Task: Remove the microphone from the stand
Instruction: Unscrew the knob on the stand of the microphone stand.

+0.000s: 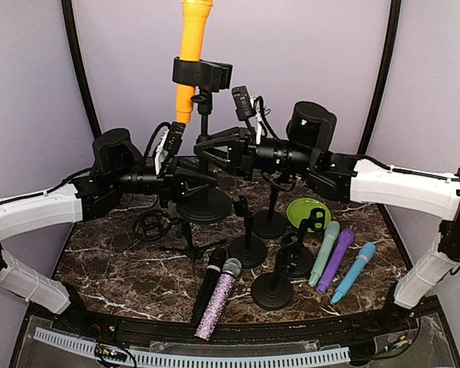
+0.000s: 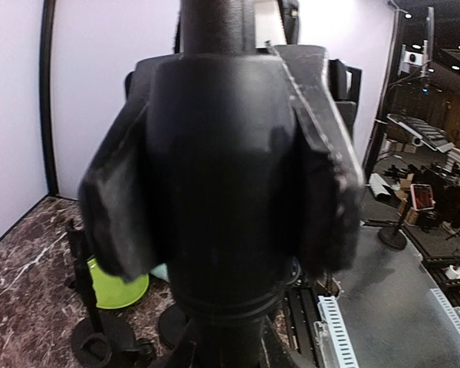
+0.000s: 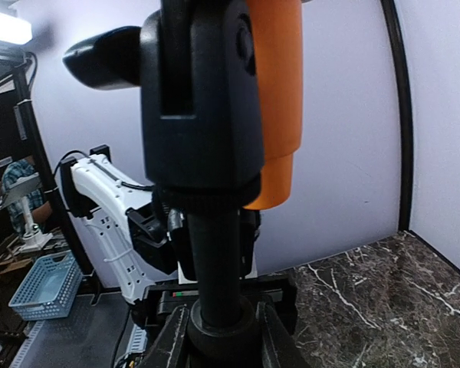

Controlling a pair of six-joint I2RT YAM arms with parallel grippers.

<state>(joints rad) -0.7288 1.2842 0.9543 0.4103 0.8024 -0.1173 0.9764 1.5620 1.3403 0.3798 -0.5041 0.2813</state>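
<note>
My left gripper [image 1: 201,184] pinches the stand [image 1: 205,116] low, my right gripper [image 1: 208,146] just under the clip [image 1: 202,74], steadying it; the orange microphone [image 1: 193,46] stands clipped above the table's [image 1: 115,268] far edge.

Six microphones [image 1: 193,46]; roughly six stands [image 1: 272,290]; one bowl [image 1: 307,208].

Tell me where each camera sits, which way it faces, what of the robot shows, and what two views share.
Top external: above and behind the arms, looking down on the dark marble table; both arms, left gripper and right gripper show.
Left wrist: on the left arm, facing right at the black microphone stand between its fingers.
Right wrist: on the right arm, facing left and up at the orange plastic microphone; its fingers show.
Shared: both wrist views see the stand.
</note>
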